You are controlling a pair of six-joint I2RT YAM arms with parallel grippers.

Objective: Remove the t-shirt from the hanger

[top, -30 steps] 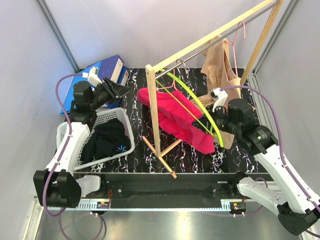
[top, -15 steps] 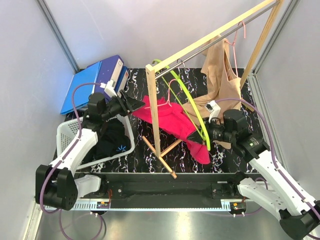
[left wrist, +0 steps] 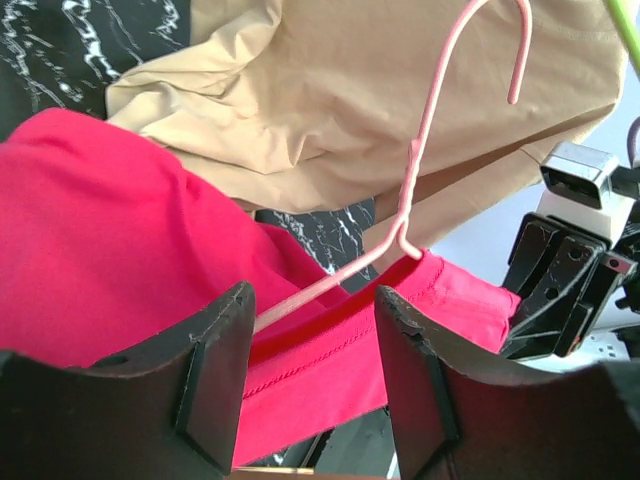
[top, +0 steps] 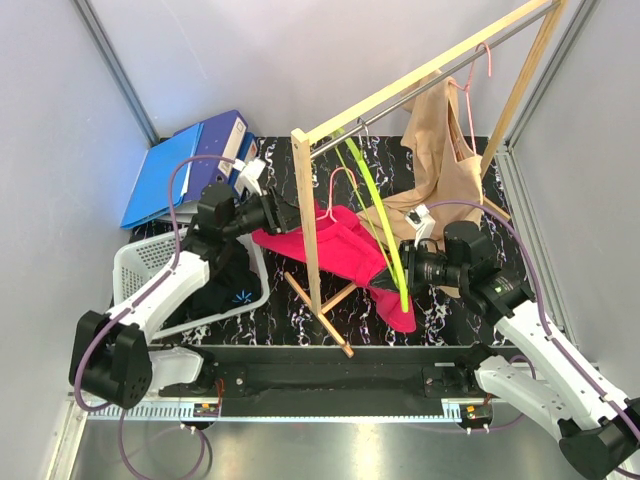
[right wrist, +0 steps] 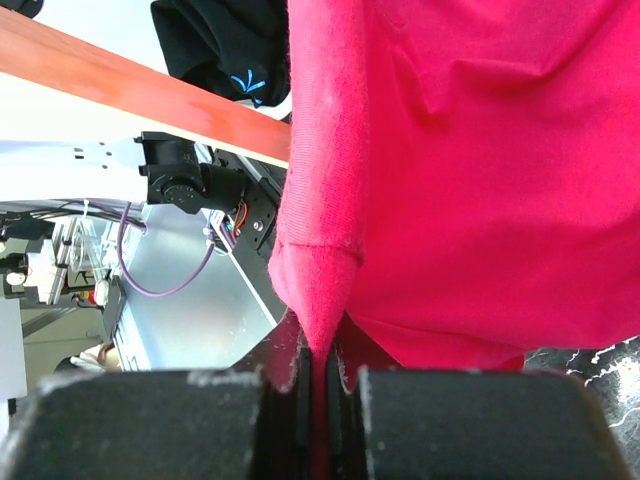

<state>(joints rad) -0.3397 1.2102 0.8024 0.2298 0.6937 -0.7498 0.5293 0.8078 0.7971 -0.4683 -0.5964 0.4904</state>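
The red t-shirt [top: 345, 250] hangs on a thin pink hanger [top: 345, 178], off the rail, stretched between my two grippers over the dark marbled table. My left gripper [top: 290, 213] is open at the shirt's left shoulder; in the left wrist view the red shirt [left wrist: 110, 240] and the pink hanger wire [left wrist: 405, 215] lie between its spread fingers [left wrist: 215, 370]. My right gripper [top: 395, 268] is shut on a fold of the shirt's lower right edge [right wrist: 325, 280]. The shirt's bottom tip [top: 400, 318] droops to the table.
A wooden clothes rack [top: 305, 215] stands mid-table, its post in front of the shirt. A beige garment [top: 440, 150] hangs on another pink hanger at the rail's right. A white basket [top: 135, 265] with black clothes sits left. Blue folders [top: 185, 170] lie back left. A lime-green hanger [top: 375, 205] arcs by the shirt.
My left gripper has moved right, from above the basket to the shirt's left shoulder. My right gripper has drawn the shirt's edge left and down, and the shirt is bunched tighter.
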